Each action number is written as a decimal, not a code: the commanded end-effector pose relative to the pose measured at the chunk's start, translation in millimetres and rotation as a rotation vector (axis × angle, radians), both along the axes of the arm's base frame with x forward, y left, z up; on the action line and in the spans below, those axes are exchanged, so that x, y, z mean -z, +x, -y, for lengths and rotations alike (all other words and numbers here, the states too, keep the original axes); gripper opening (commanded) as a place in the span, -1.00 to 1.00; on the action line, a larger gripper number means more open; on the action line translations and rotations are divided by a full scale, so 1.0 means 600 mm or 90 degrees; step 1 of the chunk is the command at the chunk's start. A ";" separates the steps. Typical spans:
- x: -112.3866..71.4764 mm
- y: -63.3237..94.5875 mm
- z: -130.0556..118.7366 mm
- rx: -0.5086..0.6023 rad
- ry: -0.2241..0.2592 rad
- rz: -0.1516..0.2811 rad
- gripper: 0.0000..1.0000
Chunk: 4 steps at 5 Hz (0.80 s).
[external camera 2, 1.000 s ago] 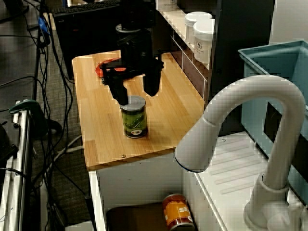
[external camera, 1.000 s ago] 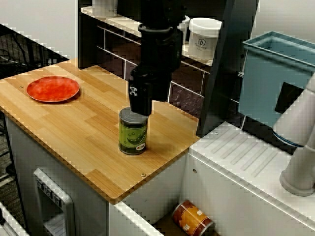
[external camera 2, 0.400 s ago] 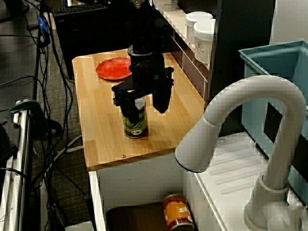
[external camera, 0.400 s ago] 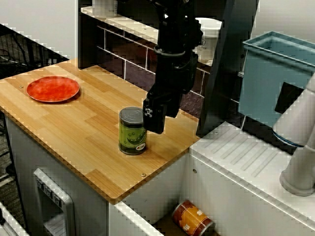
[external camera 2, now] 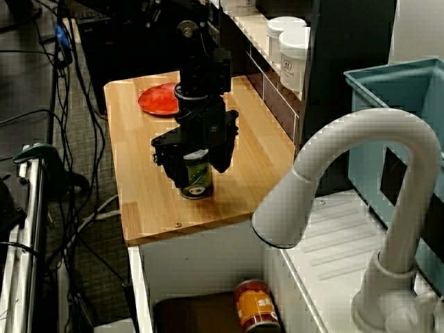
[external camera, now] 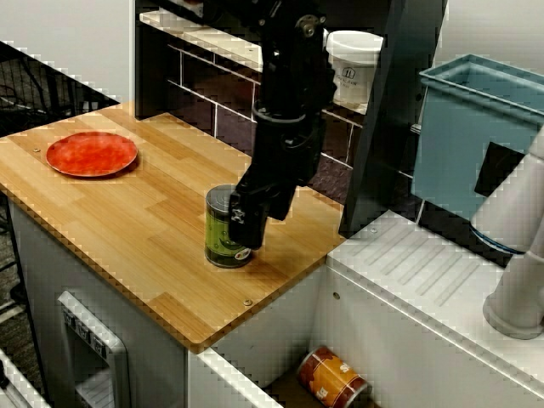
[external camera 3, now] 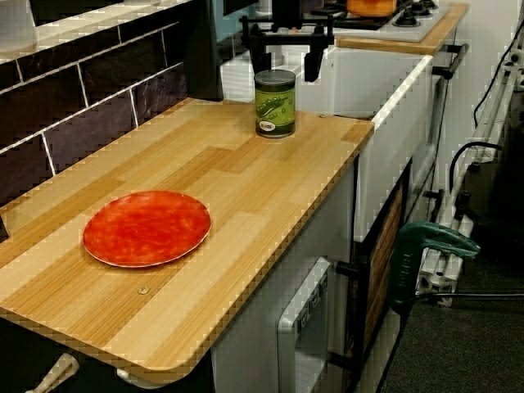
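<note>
Now we hold our gripper (external camera 3: 286, 72) spread wide, one finger either side of the upright green can (external camera 3: 275, 102), which stands near the counter's (external camera 3: 246, 184) end edge, well apart from the red plate (external camera 3: 146, 228).

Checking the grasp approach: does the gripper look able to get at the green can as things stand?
Probably yes: the gripper is open and straddles the green can, with the red plate lying well away.

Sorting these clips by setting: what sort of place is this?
Most likely a mock kitchen: a wooden counter backed by a tiled backsplash, a white faucet, and a stove further along.
</note>
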<state>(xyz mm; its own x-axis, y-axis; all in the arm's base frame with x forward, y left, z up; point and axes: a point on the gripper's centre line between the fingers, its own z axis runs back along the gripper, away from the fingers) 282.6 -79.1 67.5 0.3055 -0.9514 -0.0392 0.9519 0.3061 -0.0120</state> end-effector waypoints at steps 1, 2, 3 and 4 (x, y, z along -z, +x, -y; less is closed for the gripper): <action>-0.012 -0.016 -0.058 -0.022 -0.003 0.031 1.00; -0.017 -0.010 -0.088 -0.034 -0.012 0.042 1.00; -0.029 -0.012 -0.125 -0.050 -0.007 0.062 1.00; -0.033 -0.014 -0.162 -0.068 0.000 0.074 1.00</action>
<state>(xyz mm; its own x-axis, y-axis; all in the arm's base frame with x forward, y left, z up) 284.3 11.7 70.7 0.4123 -0.9110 -0.0134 0.9104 0.4114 0.0443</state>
